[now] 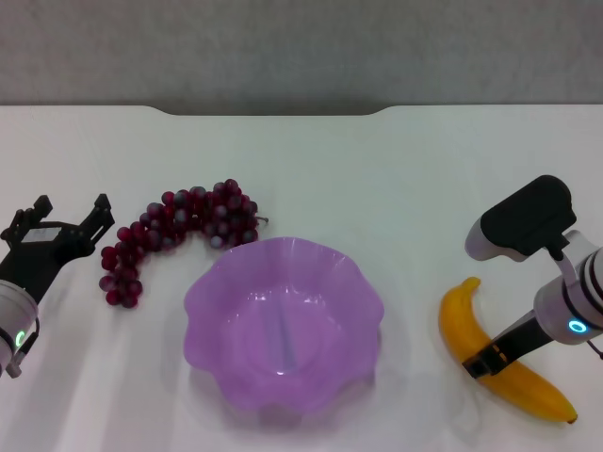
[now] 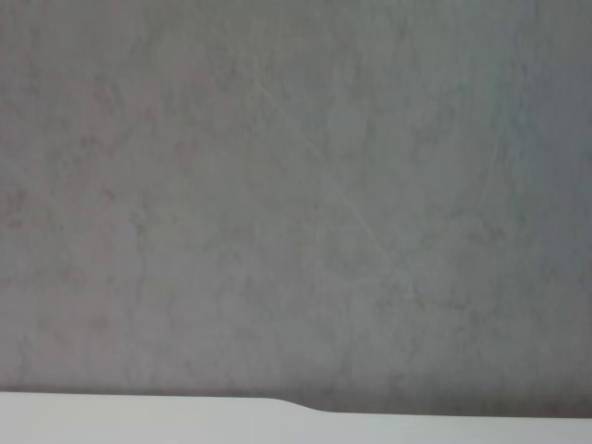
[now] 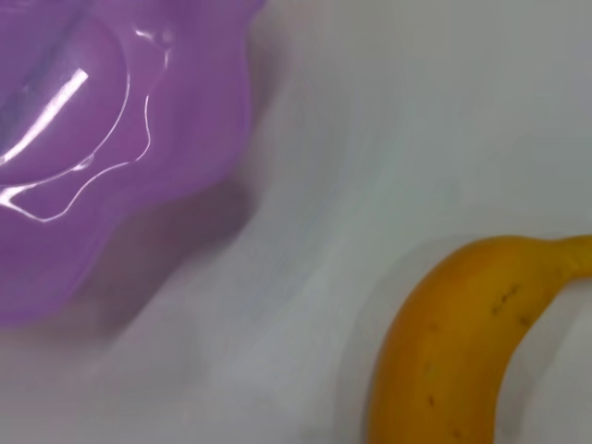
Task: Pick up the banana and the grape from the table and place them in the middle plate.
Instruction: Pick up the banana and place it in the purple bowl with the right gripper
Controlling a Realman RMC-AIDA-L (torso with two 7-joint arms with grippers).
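Observation:
The banana (image 1: 457,325) lies on the white table (image 1: 377,179) at the right, curved, its far end pointing away from me. My right gripper (image 1: 485,363) is down on the banana's middle. The right wrist view shows the banana (image 3: 453,351) close up, beside the middle plate (image 3: 185,139). That purple scalloped plate (image 1: 198,311) stands at the centre with nothing in it. The grape (image 1: 179,226) bunch lies just left of and behind it. My left gripper (image 1: 71,215) hovers open at the far left, a little left of the bunch, holding nothing.
A grey wall runs behind the table's notched far edge (image 1: 273,113). In the left wrist view only that wall and a strip of the table edge (image 2: 139,416) show. Bare tabletop lies behind the plate and between the plate and the banana.

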